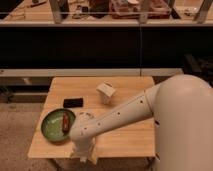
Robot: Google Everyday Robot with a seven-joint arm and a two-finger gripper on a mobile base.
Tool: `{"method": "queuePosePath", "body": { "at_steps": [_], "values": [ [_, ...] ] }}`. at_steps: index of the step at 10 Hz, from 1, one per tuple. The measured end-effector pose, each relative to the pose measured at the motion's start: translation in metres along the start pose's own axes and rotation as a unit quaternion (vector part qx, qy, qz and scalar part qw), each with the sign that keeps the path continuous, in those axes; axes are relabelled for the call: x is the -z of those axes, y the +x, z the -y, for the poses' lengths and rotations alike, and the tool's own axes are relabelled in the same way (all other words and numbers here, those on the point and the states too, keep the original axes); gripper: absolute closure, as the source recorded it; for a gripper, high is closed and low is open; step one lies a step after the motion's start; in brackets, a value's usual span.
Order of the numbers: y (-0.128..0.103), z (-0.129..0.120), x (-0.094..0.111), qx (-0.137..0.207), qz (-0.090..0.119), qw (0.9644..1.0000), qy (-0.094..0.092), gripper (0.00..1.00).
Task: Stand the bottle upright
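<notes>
The bottle (106, 92) is a whitish boxy object near the middle of the wooden table (125, 135), toward the back. It looks short from this angle, and I cannot tell whether it stands or lies pointing away. My gripper (84, 153) hangs at the table's front edge, left of centre, pointing down. It is well in front of the bottle and apart from it. My white arm (120, 116) reaches across the table from the right.
A green plate (52, 128) with a reddish-brown stick (65, 121) sits at the front left, just left of my gripper. A small flat black rectangle (73, 102) lies behind the plate. A dark counter with shelves (100, 45) stands behind the table.
</notes>
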Motion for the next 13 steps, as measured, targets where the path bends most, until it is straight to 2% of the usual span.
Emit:
{"method": "queuePosePath", "body": {
  "at_steps": [1, 3, 11, 12, 13],
  "values": [
    [-0.0008, 0.0000, 0.0027, 0.001, -0.004, 1.0000, 0.001, 0.39],
    [-0.0021, 0.0016, 0.0047, 0.004, -0.007, 1.0000, 0.001, 0.46],
    [-0.0045, 0.0047, -0.0018, 0.014, -0.002, 0.9999, -0.005, 0.47],
    [-0.0046, 0.0049, -0.0024, 0.016, -0.003, 0.9999, -0.005, 0.51],
    [-0.0040, 0.0046, -0.0034, 0.017, -0.006, 0.9998, -0.007, 0.66]
  ]
}}
